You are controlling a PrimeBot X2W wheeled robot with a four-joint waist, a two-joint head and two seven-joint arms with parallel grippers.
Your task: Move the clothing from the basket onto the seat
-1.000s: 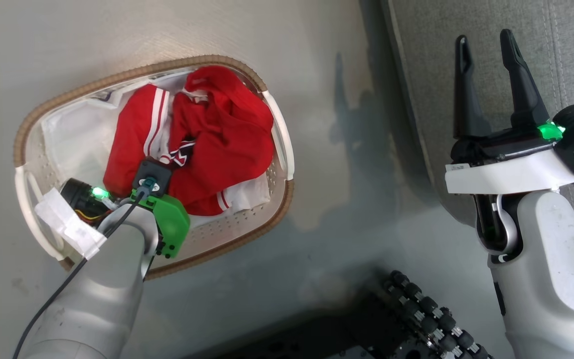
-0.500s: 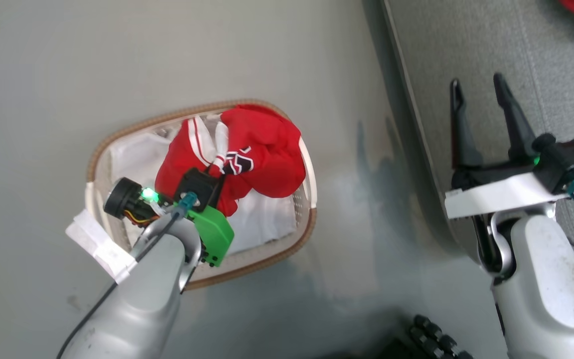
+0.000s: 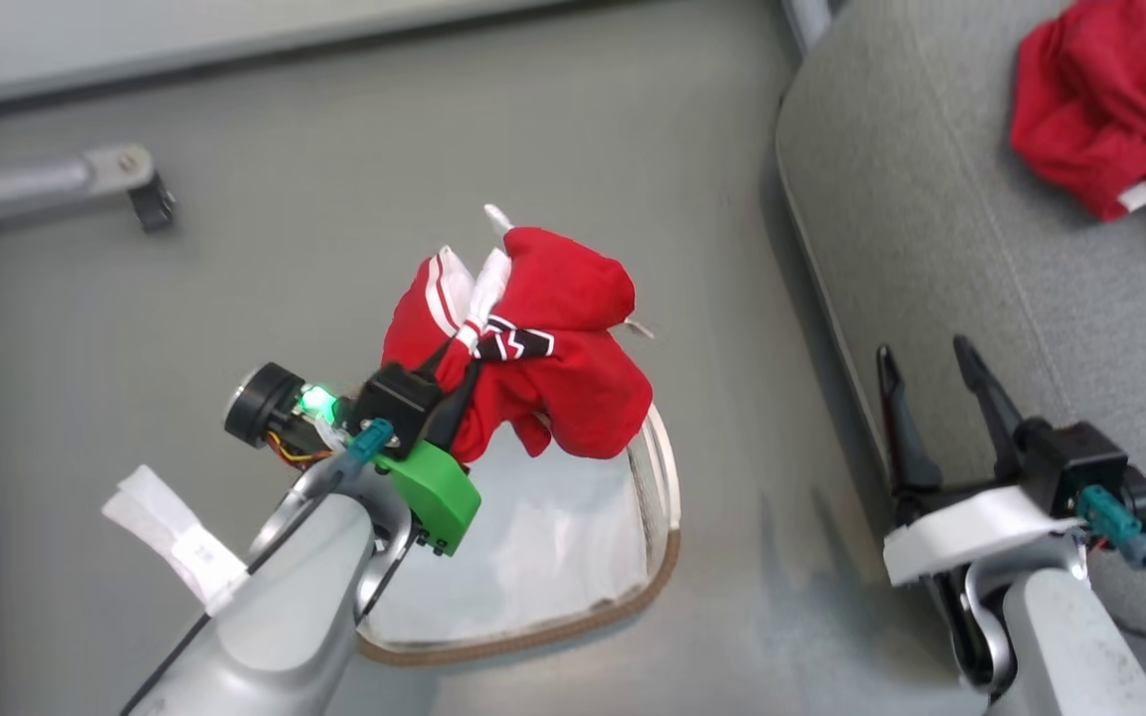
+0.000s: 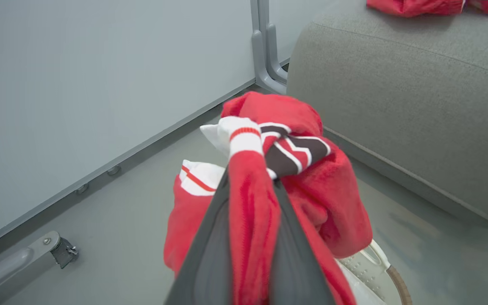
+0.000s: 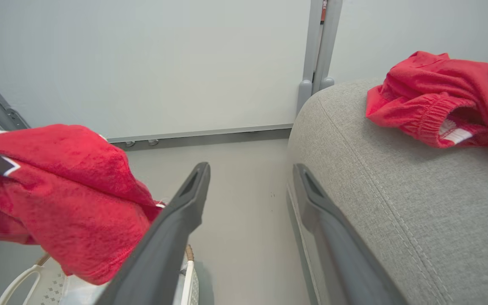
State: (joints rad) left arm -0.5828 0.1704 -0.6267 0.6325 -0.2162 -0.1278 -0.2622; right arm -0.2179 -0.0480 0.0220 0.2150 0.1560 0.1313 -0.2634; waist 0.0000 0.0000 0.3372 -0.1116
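Your left gripper [image 3: 469, 348] is clamped nearly closed on a bundle of red fleecy sports clothing [image 3: 563, 368] with white panels, a red-and-white striped cuff and a dark logo patch. In the left wrist view, the red fabric runs pinched between the two dark fingers [image 4: 210, 254]. The bundle hangs over the far end of the small oval white perforated plastic basket [image 3: 670, 497] with a brown woven rim, which stands on the grey floor [image 3: 235, 298]. Inside the basket you can see the white cloth lining [image 3: 533, 557].

Your right gripper [image 3: 921, 350] holds nothing. Its fingers are spread wide, and it hovers at the edge of the large grey fabric-upholstered seat [image 3: 931, 249], to the right of the basket. A second crumpled red garment [image 3: 1100, 119], with a small white patch showing, lies on top of the seat, well apart from the held bundle.
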